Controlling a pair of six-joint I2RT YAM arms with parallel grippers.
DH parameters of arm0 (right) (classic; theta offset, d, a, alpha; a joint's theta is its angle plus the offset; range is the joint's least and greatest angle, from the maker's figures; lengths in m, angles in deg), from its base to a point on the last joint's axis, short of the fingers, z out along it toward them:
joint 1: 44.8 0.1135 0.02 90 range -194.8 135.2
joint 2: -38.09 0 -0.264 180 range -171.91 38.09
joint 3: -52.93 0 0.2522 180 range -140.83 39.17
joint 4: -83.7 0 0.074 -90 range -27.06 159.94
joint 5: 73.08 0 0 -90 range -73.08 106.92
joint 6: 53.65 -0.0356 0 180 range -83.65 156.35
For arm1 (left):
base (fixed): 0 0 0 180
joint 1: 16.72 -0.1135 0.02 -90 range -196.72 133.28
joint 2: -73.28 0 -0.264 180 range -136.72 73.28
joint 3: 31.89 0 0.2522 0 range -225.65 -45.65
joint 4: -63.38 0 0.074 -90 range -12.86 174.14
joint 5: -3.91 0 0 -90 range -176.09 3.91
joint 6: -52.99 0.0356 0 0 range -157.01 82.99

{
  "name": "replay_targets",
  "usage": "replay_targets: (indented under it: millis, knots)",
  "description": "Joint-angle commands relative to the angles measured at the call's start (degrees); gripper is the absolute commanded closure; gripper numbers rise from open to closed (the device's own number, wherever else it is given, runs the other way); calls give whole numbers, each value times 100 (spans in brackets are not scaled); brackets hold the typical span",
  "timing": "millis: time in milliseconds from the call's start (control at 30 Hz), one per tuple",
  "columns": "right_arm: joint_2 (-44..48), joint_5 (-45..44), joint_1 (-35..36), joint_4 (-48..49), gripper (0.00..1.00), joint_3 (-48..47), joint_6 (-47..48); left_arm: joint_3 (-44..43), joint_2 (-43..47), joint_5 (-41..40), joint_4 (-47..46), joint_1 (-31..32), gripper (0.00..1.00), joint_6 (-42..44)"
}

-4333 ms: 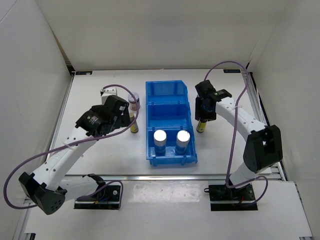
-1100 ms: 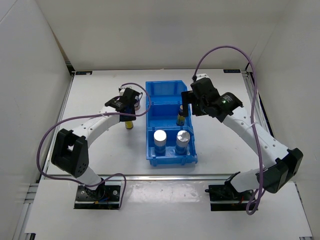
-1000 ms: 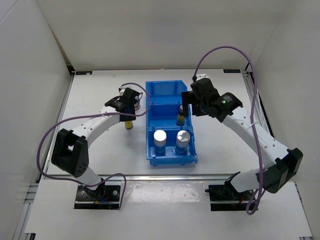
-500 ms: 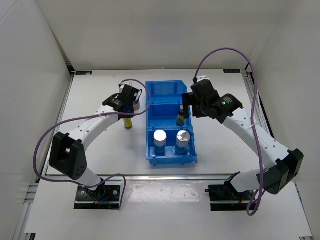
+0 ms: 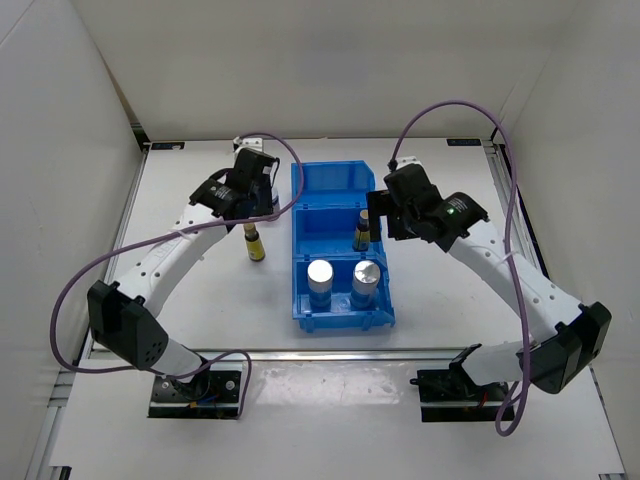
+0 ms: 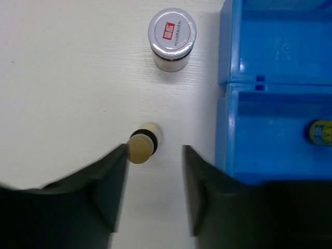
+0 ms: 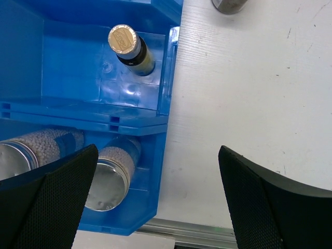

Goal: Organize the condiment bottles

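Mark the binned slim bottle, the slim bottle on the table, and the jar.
binned slim bottle [image 7: 124, 40]: right wrist view, cap.
slim bottle on the table [image 6: 140, 149]: left wrist view, cap.
jar [image 6: 171, 32]: left wrist view, lid.

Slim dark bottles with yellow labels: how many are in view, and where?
2. One bottle stands in the middle compartment of the bin, on its right side. The other bottle stands on the table, left of the bin. None seems hidden.
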Motion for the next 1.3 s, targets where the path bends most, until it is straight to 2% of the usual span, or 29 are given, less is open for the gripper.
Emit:
replay_targets:
  millis: [0,33,67,133,233,467,700,800,933,1200,1267]
  knots:
    - [224,-96,-3,18,0,64,-67,130,130,-141,138,28,24,-91]
    - [224,-96,-3,18,0,64,-67,218,130,-142,138,28,24,-92]
    - [224,-96,-3,18,0,64,-67,219,77,-142,138,28,17,-92]
    - [224,-96,-3,-34,0,117,-67,341,-11,-264,138,28,13,-92]
    - [277,-96,-3,-34,0,117,-67,464,-178,-318,138,28,10,-92]
    - [277,-96,-3,-34,0,117,-67,631,-529,-186,-144,-42,17,-145]
    - [277,-201,-3,-140,0,117,-67,869,-529,254,-460,-350,29,-145]
    - [277,-201,-3,-140,0,117,-67,921,-529,306,-460,-403,40,-145]
    - [277,-201,-3,-140,0,117,-67,922,-529,306,-460,-403,49,-145]
    - [330,-201,-3,-192,0,223,-67,870,-468,359,-513,-456,75,-83]
    - [330,-201,-3,-192,0,223,-120,869,-337,359,-513,-456,87,-31]
